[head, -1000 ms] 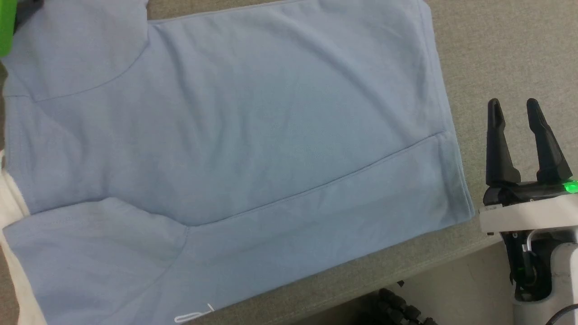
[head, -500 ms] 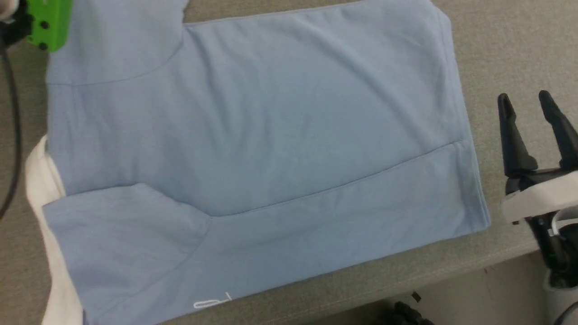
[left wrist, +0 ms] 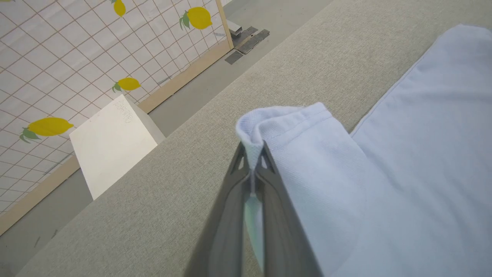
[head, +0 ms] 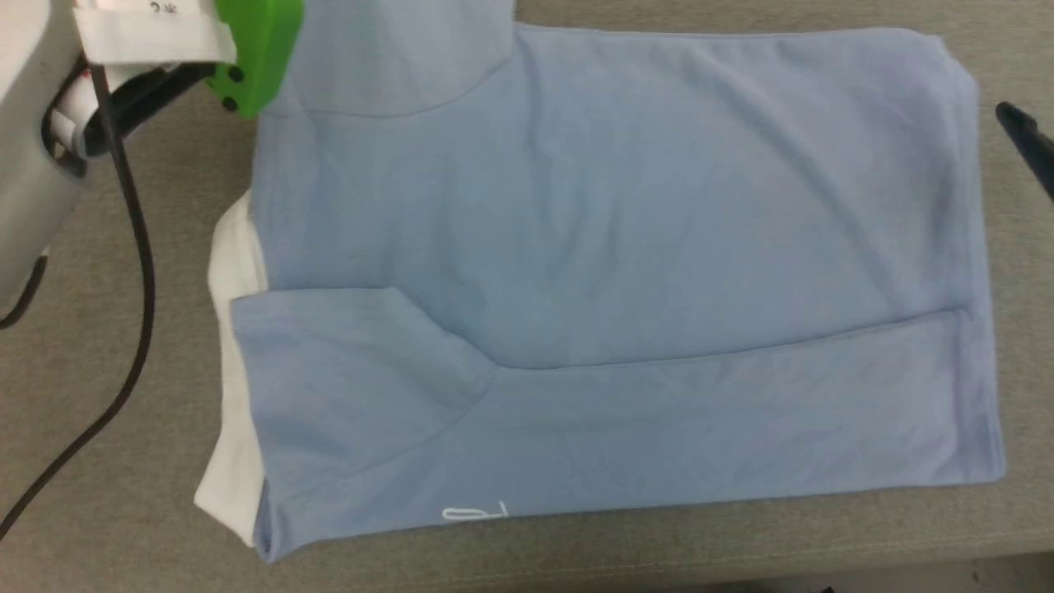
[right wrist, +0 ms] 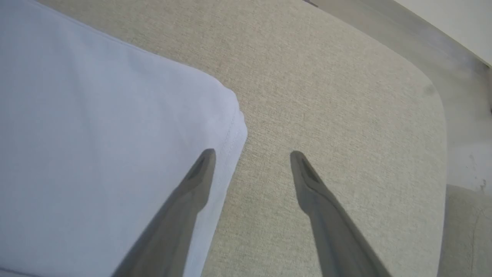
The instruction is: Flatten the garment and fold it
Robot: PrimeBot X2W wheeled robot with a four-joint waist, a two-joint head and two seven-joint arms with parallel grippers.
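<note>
- Garment [head: 626, 247]: lies flat on grey table [head: 576, 560], near edge folded over, white collar [head: 230, 263] at left.
- Left gripper [left wrist: 253, 154]: pinches sleeve hem.
- Right gripper [right wrist: 252, 153]: gapes wide, one finger over garment's corner.

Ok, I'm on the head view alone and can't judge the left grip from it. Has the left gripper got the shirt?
Observer: Yes. The left gripper is shut on the shirt, pinching a fold of sleeve hem.
Operator: And the right one?
Observer: The right gripper is open and holds nothing. One finger is over the shirt's corner, the other over bare table.
Operator: Anything past the table on the left side?
Observer: A white box stands on the floor, in front of a lemon-print panel.
</note>
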